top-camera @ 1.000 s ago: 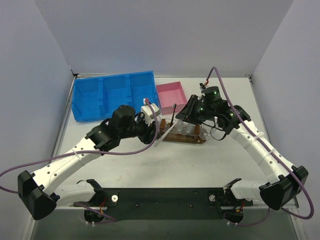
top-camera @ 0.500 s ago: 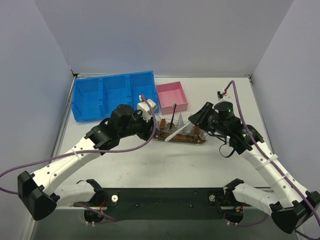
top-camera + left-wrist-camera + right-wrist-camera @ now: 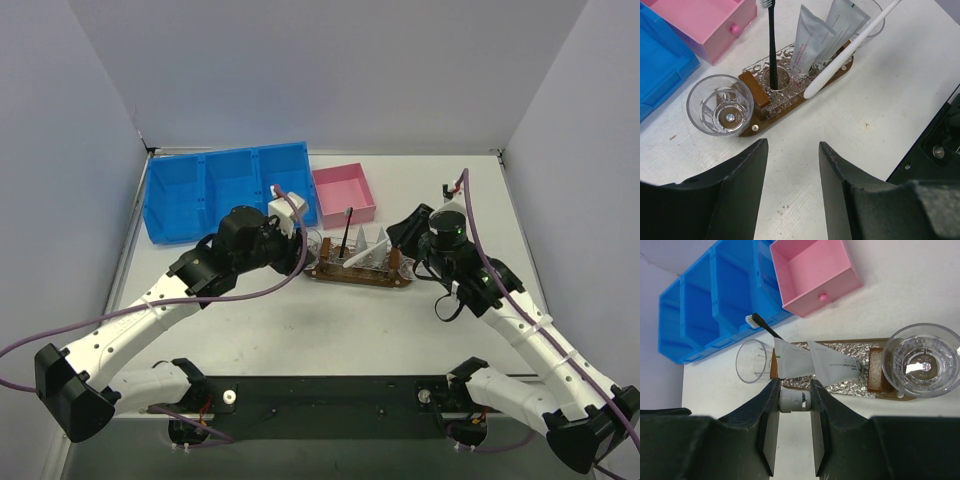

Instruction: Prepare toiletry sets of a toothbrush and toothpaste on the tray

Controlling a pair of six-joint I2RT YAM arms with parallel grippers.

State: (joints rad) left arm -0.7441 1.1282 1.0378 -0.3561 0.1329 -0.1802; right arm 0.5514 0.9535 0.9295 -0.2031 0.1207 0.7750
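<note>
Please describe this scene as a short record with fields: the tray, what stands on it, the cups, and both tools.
tray: brown wooden tray, near pink box and blue bin
standing on it: black toothbrush, two white tubes
cups: clear cup at one end, other cup at the opposite end; both empty
left tool: open, holding nothing
right tool: closed on white toothbrush, which is tilted over the tray
</note>
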